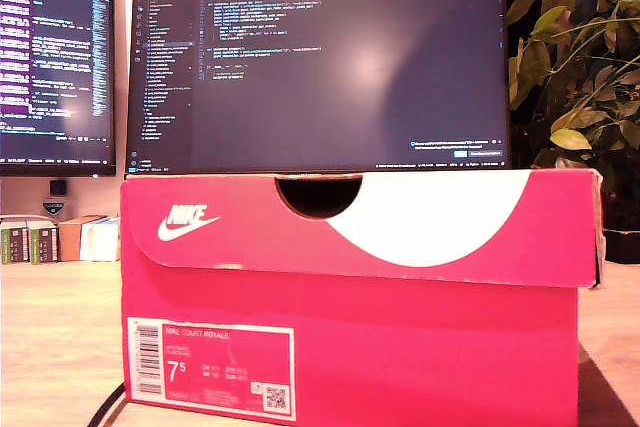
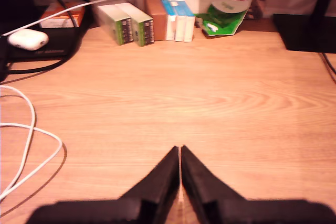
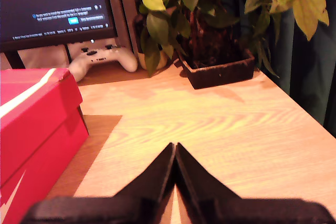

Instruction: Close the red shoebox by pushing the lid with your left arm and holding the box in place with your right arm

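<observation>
The red shoebox point(image 1: 350, 347) fills the exterior view, its lid point(image 1: 360, 227) lying down over the top with the white swoosh and a thumb notch facing the camera. No arm shows in that view. In the second wrist view the shoebox point(image 3: 37, 129) stands beside my second gripper point(image 3: 175, 145), which is shut with nothing in it, apart from the box and above bare wood. My first gripper point(image 2: 179, 149) is also shut on nothing, hovering over the wooden desk point(image 2: 184, 98); the box does not show in the first wrist view.
Two monitors point(image 1: 320, 62) stand behind the box. A potted plant point(image 3: 210, 30) and a white game controller point(image 3: 102, 59) sit at the desk's back. Small cartons point(image 2: 149, 22), a white earbud case point(image 2: 27, 39) and a white cable point(image 2: 31, 145) lie near my first gripper.
</observation>
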